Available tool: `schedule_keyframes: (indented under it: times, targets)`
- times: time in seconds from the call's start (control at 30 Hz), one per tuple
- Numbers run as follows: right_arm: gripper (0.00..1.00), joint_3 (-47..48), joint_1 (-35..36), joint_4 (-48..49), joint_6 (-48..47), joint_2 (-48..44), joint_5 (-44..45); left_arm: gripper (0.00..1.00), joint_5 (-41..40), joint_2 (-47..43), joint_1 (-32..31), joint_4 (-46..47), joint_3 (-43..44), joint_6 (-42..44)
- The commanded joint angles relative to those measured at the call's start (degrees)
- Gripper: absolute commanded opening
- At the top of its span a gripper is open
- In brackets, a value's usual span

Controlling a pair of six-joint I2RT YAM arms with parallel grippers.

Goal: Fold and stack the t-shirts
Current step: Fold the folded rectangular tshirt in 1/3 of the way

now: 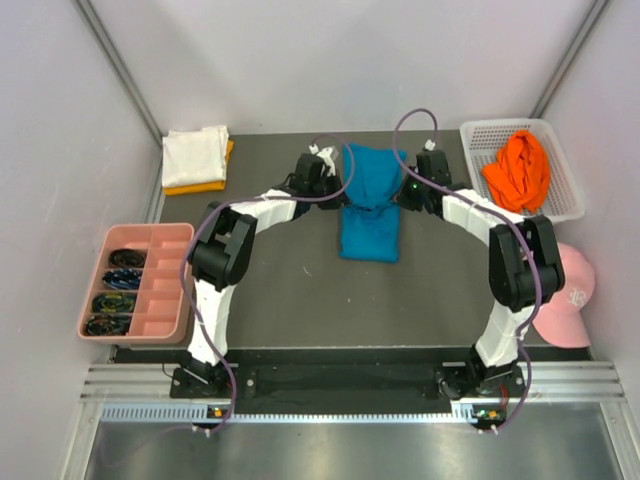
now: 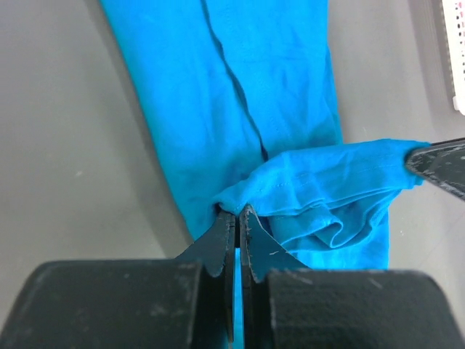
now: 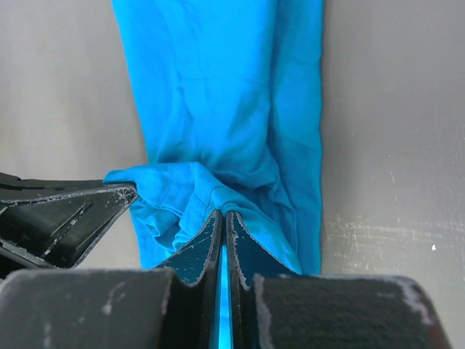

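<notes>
We saw the long teal-blue cloth t-shirt (image 1: 368, 235) lying lengthwise at far-centre of the dark grey table (image 1: 280, 290), btw. the two arms. Left jaws were shut tight on a bunched, lifted fold of it. Right jaws were pinched shut on the same fold, opp. end. The folded white t-shirt (image 1: 195, 155) sat on the yellow-orange t-shirt (image 1: 200, 186), far left. The bright orange t-shirt (image 1: 518, 170) lay in the white plastic basket (image 1: 478, 130), far right.
</notes>
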Motion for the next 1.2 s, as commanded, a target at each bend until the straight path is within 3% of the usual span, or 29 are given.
schedule_keyframes:
  times: [0.0,0.2,0.3,0.33,0.4,0.43,0.53,0.57,0.6,0.8,0.93,1.17]
  targets:
    - [0.0,3.28,-1.29,2.82,-0.35,1.74,-1.03,0.0,2.41,1.67,0.53,2.6,4.77,0.01]
    - [0.0,4.95,-2.6,2.91,0.26,4.47,0.02,0.0,3.11,3.69,1.58,2.6,7.41,-0.34]
    - [0.18,4.96,-3.66,3.7,1.05,5.26,2.83,0.0,3.12,4.57,2.63,2.16,8.9,-0.51]
    - [0.3,5.04,-3.84,3.61,1.31,5.26,3.88,0.08,3.2,4.57,3.07,2.16,9.08,-0.51]
    - [0.39,4.7,-4.36,3.87,1.84,5.09,5.12,0.25,3.47,4.66,4.39,2.25,9.08,-0.69]
    - [0.45,4.61,-4.71,4.4,1.93,4.91,6.6,0.46,3.47,4.58,4.83,2.16,9.08,-0.69]
    - [0.48,4.34,-4.98,4.58,1.76,4.12,7.76,0.62,3.38,4.22,6.5,1.55,8.73,-0.6]
    - [0.49,4.25,-5.15,4.67,1.41,3.51,8.11,0.86,3.38,3.61,7.2,1.8,8.38,-0.6]
    - [0.5,4.08,-5.07,4.75,1.23,3.16,8.37,0.99,3.38,3.26,7.47,2.07,8.03,-0.6]
    - [0.52,1.62,-5.16,5.28,-0.17,-1.32,9.52,0.99,3.03,-0.87,9.49,2.69,4.35,-0.6]
    - [0.52,0.83,-5.07,4.5,-2.19,-4.83,5.57,0.99,2.59,-5.96,9.75,3.74,0.21,-0.43]
    - [0.52,-2.42,-4.54,7.04,-3.78,-8.28,-15.4,0.99,-0.13,-13.88,9.75,5.41,-9.63,0.01]
